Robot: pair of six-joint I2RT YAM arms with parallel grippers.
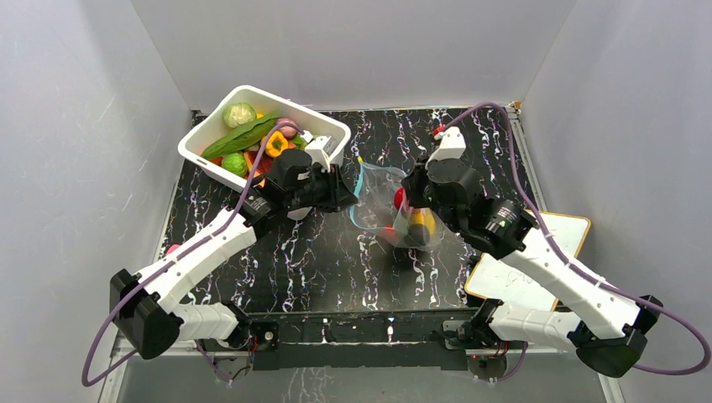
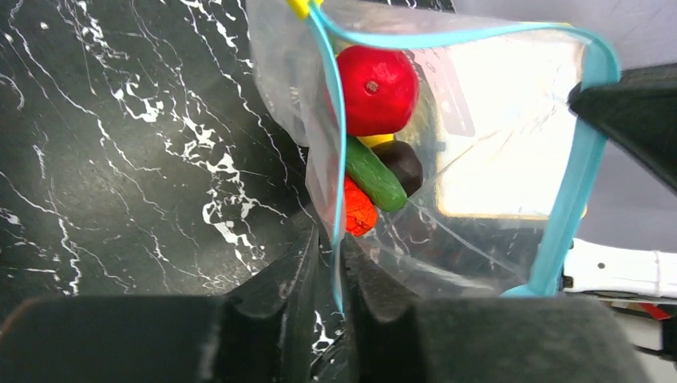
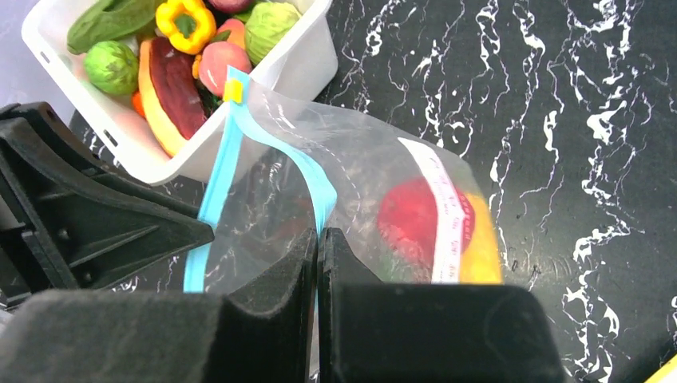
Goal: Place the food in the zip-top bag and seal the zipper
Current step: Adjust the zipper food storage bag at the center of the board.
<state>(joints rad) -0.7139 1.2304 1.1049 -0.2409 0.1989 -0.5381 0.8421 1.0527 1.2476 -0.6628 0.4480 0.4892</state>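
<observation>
The clear zip-top bag (image 1: 378,197) hangs mouth-open between my two grippers above the black table. Its light-blue zipper (image 2: 326,120) runs along the rim, with a yellow slider (image 3: 233,90) at one end. My left gripper (image 1: 348,195) is shut on the rim's left side, the strip pinched between its fingers (image 2: 339,259). My right gripper (image 1: 410,190) is shut on the opposite side of the rim (image 3: 318,239). Food lies inside the bag: a red ball (image 2: 375,89), a green piece (image 2: 375,175), a dark piece (image 2: 401,163), an orange piece (image 2: 359,211) and a yellow piece (image 3: 483,247).
A white tub (image 1: 332,128) at the back left holds more food: cabbage (image 1: 239,114), a long green piece (image 1: 243,134), yellow pepper (image 3: 184,20). A white board with a yellow rim (image 1: 537,269) lies at the right. Grey walls enclose the table.
</observation>
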